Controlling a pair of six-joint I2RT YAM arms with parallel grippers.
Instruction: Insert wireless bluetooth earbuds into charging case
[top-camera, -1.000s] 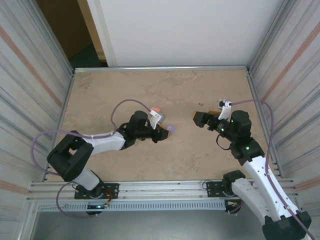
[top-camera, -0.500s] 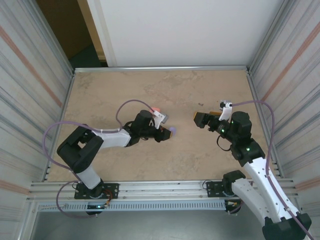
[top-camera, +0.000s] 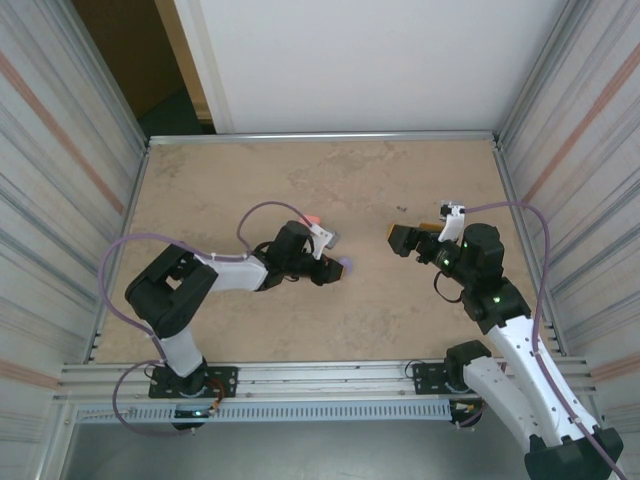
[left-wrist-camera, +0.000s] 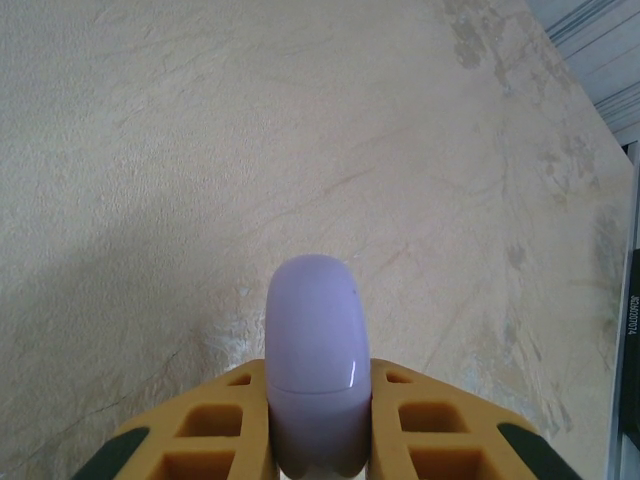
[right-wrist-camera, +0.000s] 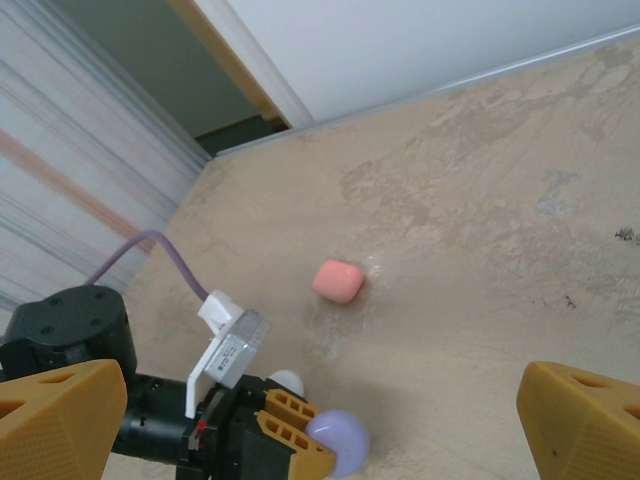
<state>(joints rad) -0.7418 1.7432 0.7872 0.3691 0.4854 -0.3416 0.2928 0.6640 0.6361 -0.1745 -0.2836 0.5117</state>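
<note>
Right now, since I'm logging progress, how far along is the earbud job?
Done: nothing confirmable. In hand: the left hand is shut on the closed purple case; the right hand hangs open, empty. Left: the pink case and white case lie on the table; what any holds, I cannot tell.

Left arm (top-camera: 235, 272): white link shells are alternating with black joint housings. A purple cable (top-camera: 262, 206) is looping along it, and a white camera block (right-wrist-camera: 228, 345) is sitting at the wrist. The left fingers (left-wrist-camera: 430, 435) are showing orange-yellow plastic with rectangular pockets and dark bases.

Right arm (top-camera: 520, 350): it is wearing the same black-and-white build. Green lights (top-camera: 491, 297) are glowing on its joints, and a second purple lead (top-camera: 544, 245) is trailing alongside. The right fingers (right-wrist-camera: 60, 410) are showing as plain orange-yellow blocks.
</note>
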